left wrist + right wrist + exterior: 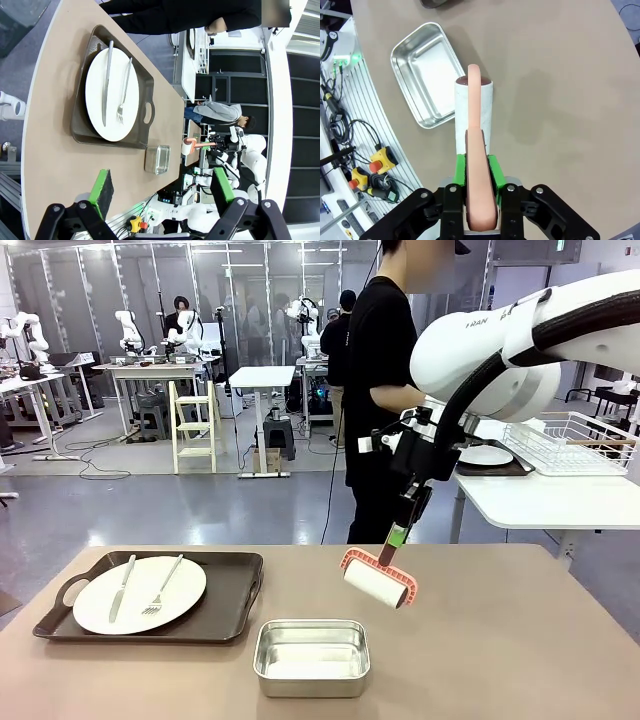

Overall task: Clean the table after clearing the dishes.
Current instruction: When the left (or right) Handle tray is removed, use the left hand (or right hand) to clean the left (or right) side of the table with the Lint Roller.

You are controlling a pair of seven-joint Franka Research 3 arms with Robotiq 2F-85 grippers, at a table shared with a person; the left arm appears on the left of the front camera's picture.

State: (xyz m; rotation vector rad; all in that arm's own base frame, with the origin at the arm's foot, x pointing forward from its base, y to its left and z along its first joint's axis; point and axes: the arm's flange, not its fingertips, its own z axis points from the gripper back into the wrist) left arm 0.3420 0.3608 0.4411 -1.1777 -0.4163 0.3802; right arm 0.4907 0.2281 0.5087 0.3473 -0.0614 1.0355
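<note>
On the tan table (500, 640), at the left, a dark brown tray (235, 605) carries a white plate (140, 594) with a knife (121, 588) and fork (163, 585). My right gripper (401, 532) is shut on the pink handle of a lint roller (380, 582), whose white roll hangs just above the table's middle. In the right wrist view the gripper (480, 167) clamps the handle and the roll (470, 112) points away. My left gripper (162, 192) is open and holds nothing, off to the side of the tray (82, 132) and plate (111, 90).
A square steel pan (311, 655) sits near the front edge, also seen beside the roller (422, 70). A person in black (380, 370) stands behind the table. At the right, a white table (540, 500) holds a wire rack (580, 445) and another plate (487, 455).
</note>
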